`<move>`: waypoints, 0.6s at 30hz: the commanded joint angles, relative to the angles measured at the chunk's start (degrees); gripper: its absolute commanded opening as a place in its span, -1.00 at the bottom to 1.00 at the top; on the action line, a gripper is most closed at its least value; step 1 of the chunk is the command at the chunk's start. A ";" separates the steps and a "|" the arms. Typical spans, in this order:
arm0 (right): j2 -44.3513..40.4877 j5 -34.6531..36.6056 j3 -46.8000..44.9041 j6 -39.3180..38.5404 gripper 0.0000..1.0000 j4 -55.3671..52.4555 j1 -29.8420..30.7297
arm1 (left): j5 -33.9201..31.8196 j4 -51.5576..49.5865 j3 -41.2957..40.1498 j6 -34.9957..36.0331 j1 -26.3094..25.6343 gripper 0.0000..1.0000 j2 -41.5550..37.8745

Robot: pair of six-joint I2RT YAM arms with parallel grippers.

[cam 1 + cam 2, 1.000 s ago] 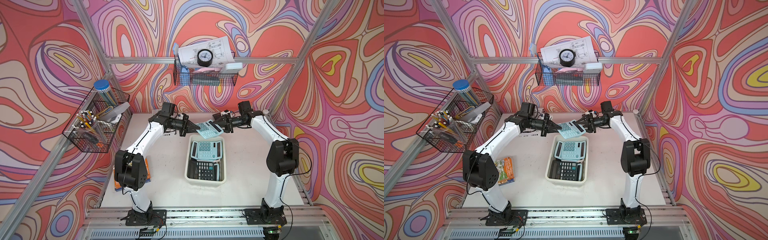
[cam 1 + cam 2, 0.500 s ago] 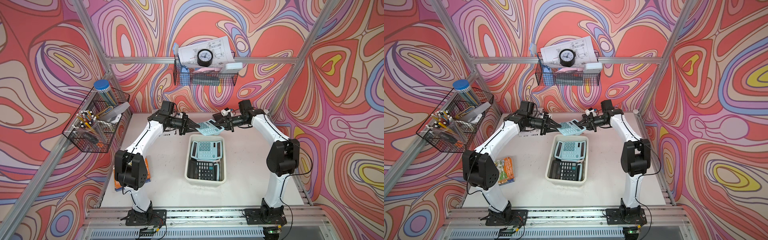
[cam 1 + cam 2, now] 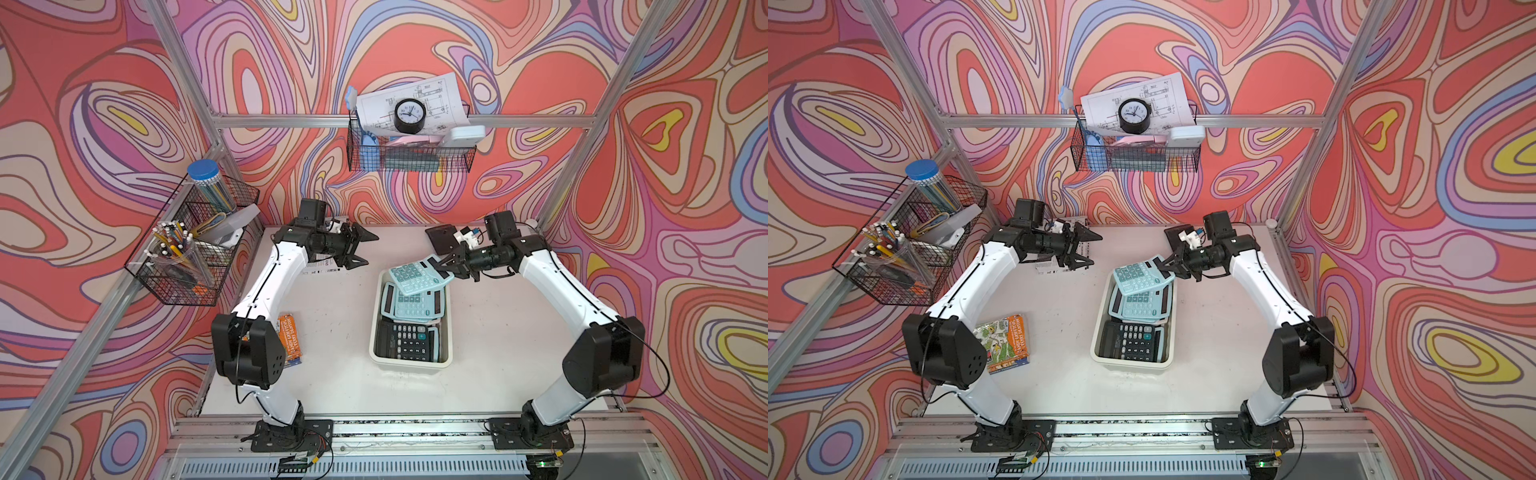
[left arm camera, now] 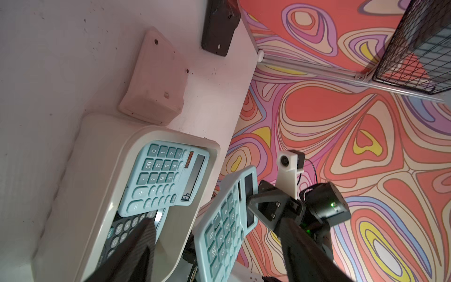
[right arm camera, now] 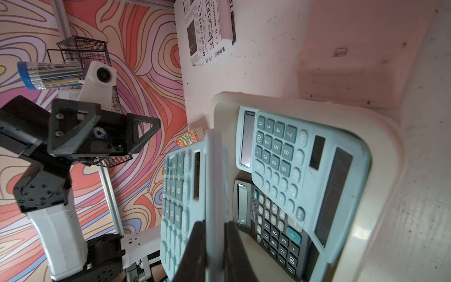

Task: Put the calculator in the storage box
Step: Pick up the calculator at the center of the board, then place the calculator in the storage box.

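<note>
1. The right gripper [image 3: 442,270] held the light teal calculator [image 3: 415,275] by its display end; in the right wrist view its fingers [image 5: 195,244] pinched the calculator's two faces
2. In both top views the calculator [image 3: 1140,274] hung tilted in the air over the far end of the storage box [image 3: 409,365]; in the left wrist view it [image 4: 224,227] was apart from the box's wall [image 4: 97,171]
3. The left gripper [image 3: 368,250] had its fingers spread wide with nothing between them, well apart from the calculator, over the far left part of the table [image 3: 498,332]
4. Inside the storage box a second teal calculator [image 3: 415,303] lay at the far end, overlapping a black calculator [image 3: 405,343] at the near end
5. A dark face-down calculator [image 3: 440,237] lay at the back of the table near the right gripper, and the left wrist view showed a pale face-down calculator [image 4: 156,78] on the table just beyond the box
6. An orange booklet [image 3: 291,338] lay beside the left arm, and a printed paper [image 3: 324,266] lay beneath the left gripper
</note>
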 commanded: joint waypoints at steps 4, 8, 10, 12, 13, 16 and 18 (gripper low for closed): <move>-9.02 20.33 -6.34 7.88 -1.00 0.32 10.02 | -7.75 -0.44 -5.35 -3.72 0.38 0.97 -6.15; -12.09 30.79 -8.39 12.24 -1.00 -0.62 17.22 | -8.90 -0.85 -8.29 -4.48 0.93 0.97 -9.30; -12.44 36.17 -8.55 14.56 -1.00 -2.24 20.97 | -8.43 -2.17 -8.93 -3.68 1.80 0.97 -9.94; -12.59 40.64 -8.62 16.67 -1.00 -3.68 24.06 | -7.88 -2.93 -9.28 -2.94 2.71 0.97 -10.25; -12.71 42.85 -8.71 17.64 -1.00 -4.19 25.70 | -7.55 -3.01 -9.34 -2.55 3.16 0.97 -10.47; -12.76 48.57 -8.54 20.86 -1.00 -6.52 29.83 | -7.27 -2.96 -9.54 -1.96 3.98 0.97 -11.27; -12.84 51.93 -8.58 23.06 -1.00 -8.46 31.97 | -6.90 -3.06 -9.78 -1.76 4.46 0.97 -11.45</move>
